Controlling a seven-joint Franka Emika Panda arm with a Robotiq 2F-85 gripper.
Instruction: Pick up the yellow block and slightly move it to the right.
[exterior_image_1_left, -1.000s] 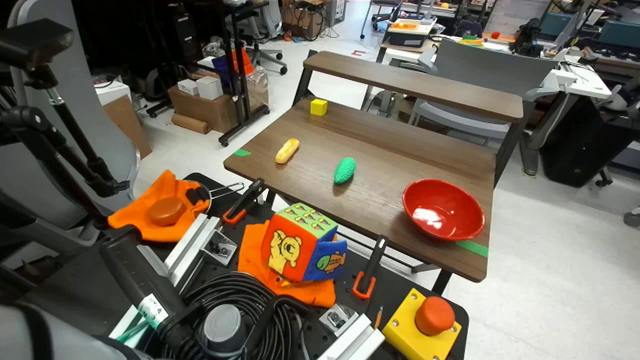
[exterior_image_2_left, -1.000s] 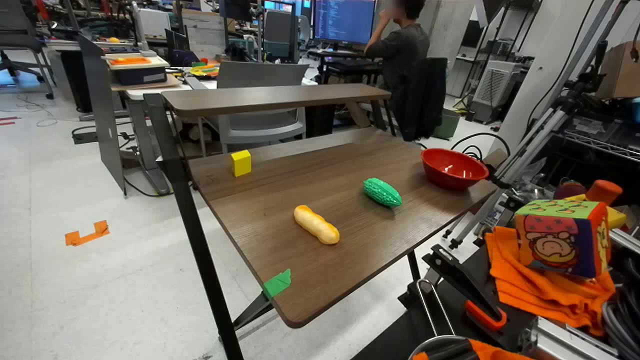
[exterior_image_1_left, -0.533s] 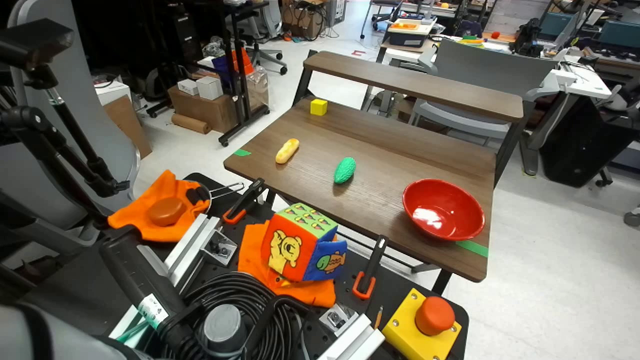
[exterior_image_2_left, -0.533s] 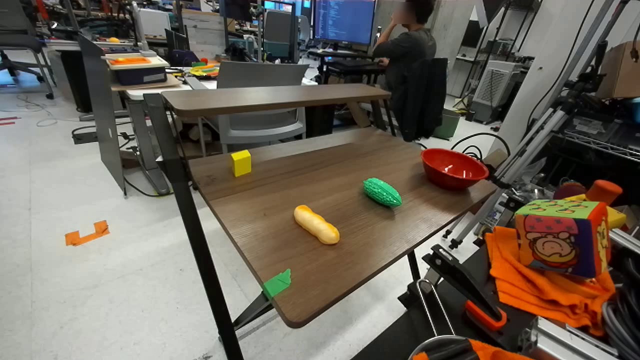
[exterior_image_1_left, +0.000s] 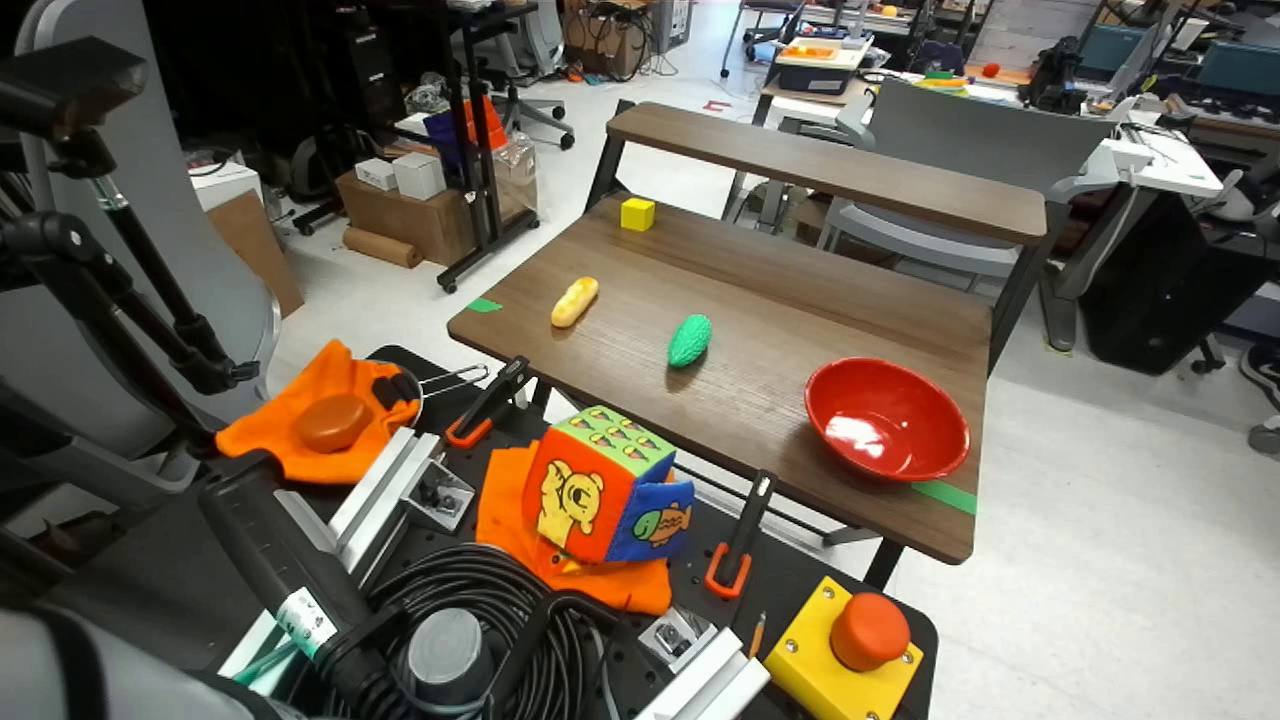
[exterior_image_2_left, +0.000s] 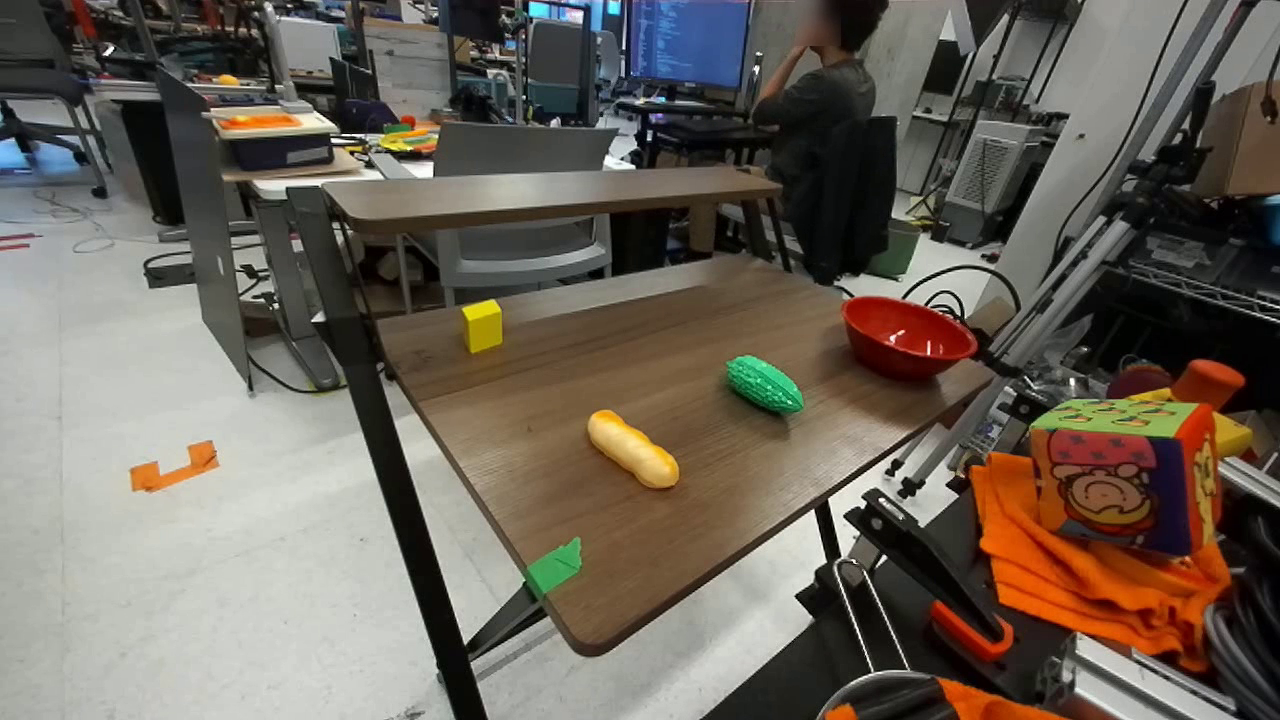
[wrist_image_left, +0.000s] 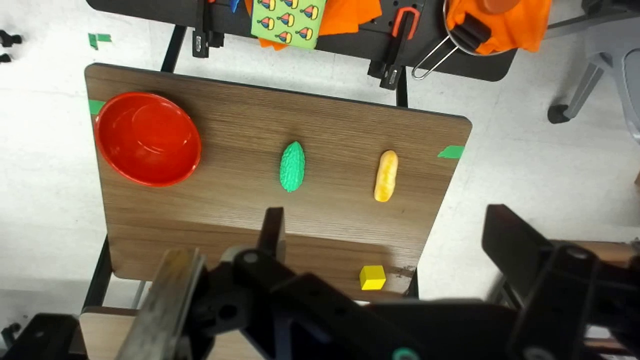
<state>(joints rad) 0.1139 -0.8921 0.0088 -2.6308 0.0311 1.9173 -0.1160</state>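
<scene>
The yellow block (wrist_image_left: 372, 277) sits on the surface (wrist_image_left: 340, 220) near a corner, by one end of the raised shelf (exterior_image_1_left: 830, 165). Across the wrist view it lines up between the two halves of the pincer (wrist_image_left: 385, 225), which is released and spread wide, holding nothing; but the block sits toward that view's bottom edge and seems far beneath. Near-cubic, it shows no clear long axis. A descent should shift that way and mind the shelf. Neither exterior view shows the pincer; in the wrist view it seems to cover much of the shelf.
</scene>
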